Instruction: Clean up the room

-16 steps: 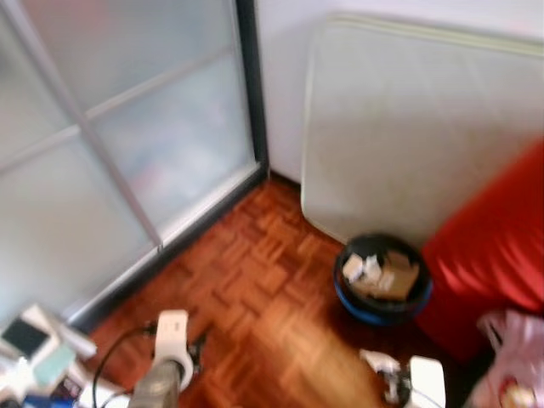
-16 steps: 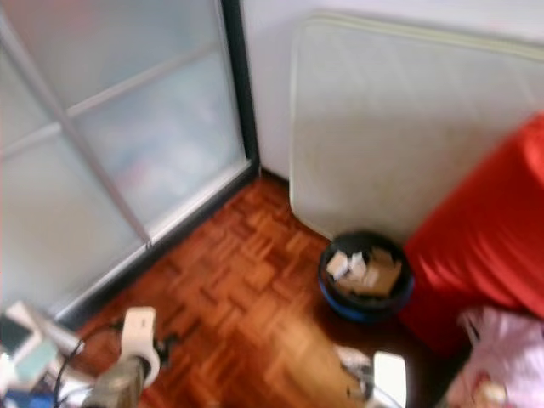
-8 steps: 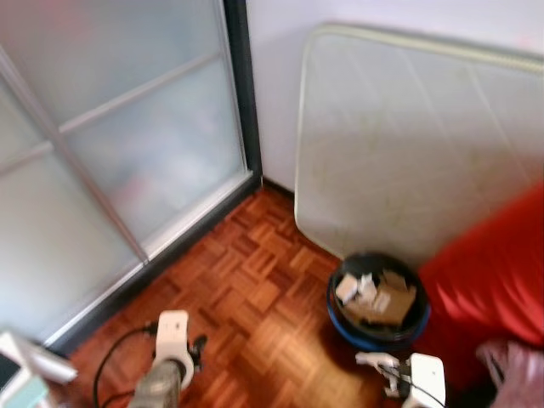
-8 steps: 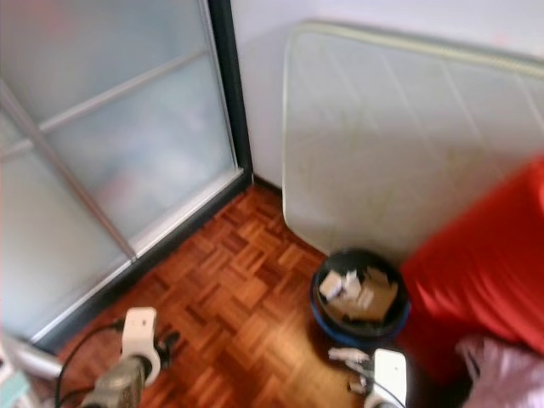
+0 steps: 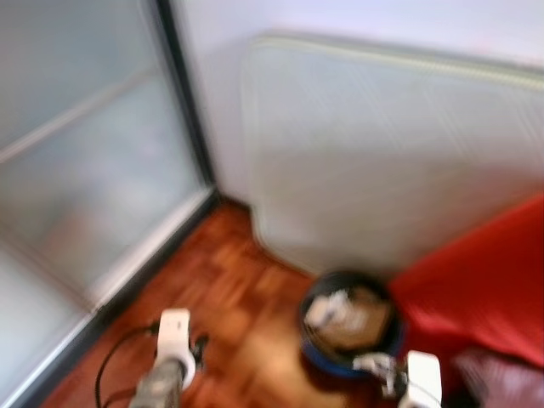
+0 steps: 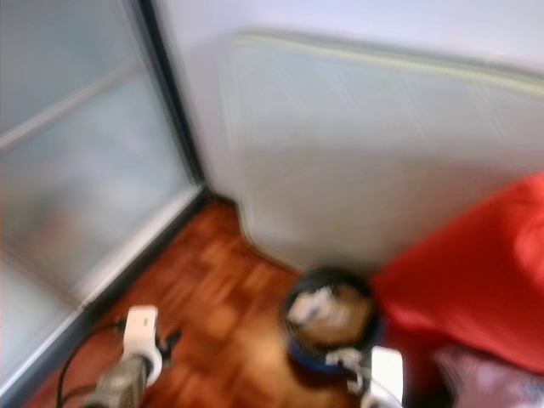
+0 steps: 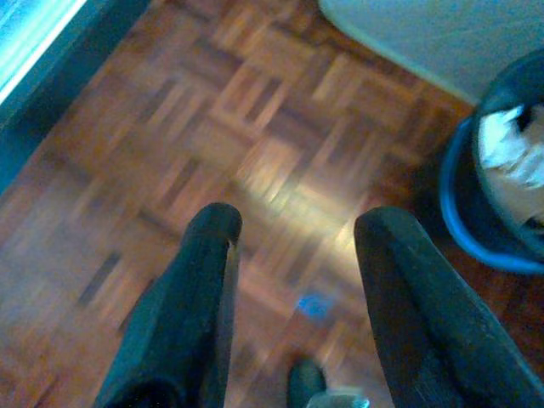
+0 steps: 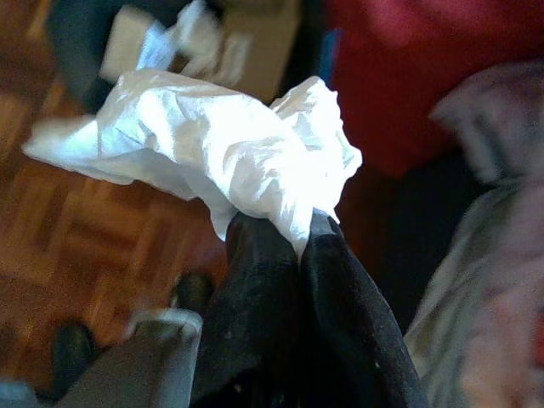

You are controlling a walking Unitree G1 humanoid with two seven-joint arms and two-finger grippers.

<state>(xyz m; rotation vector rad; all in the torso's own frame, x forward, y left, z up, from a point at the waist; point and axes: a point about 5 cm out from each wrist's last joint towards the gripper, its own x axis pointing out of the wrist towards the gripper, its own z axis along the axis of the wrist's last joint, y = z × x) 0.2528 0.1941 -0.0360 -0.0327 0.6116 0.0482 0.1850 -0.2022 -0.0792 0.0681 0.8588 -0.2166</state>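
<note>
A dark round bin with a blue rim [image 5: 348, 327], holding paper and cardboard scraps, stands on the wood floor by a white panel. My right gripper [image 8: 285, 229] is shut on a crumpled white tissue [image 8: 212, 149], held low just beside the bin [image 8: 170, 34]. The right wrist [image 5: 416, 378] appears at the lower edge of the eye views, right of the bin. My left gripper [image 7: 293, 246] is open over bare parquet, with the bin [image 7: 497, 183] off to one side. The eye views are blurred.
A white mattress-like panel [image 5: 382, 144] leans on the wall behind the bin. A red cushioned piece [image 5: 484, 276] sits to the right. Frosted sliding doors [image 5: 85, 161] with a dark frame run along the left. A small blue scrap [image 7: 313, 304] lies on the floor.
The camera has swung right and the picture blurred: the doors slid left, and the bin now sits closer to the right wrist. Both arms keep their places in the frame.
</note>
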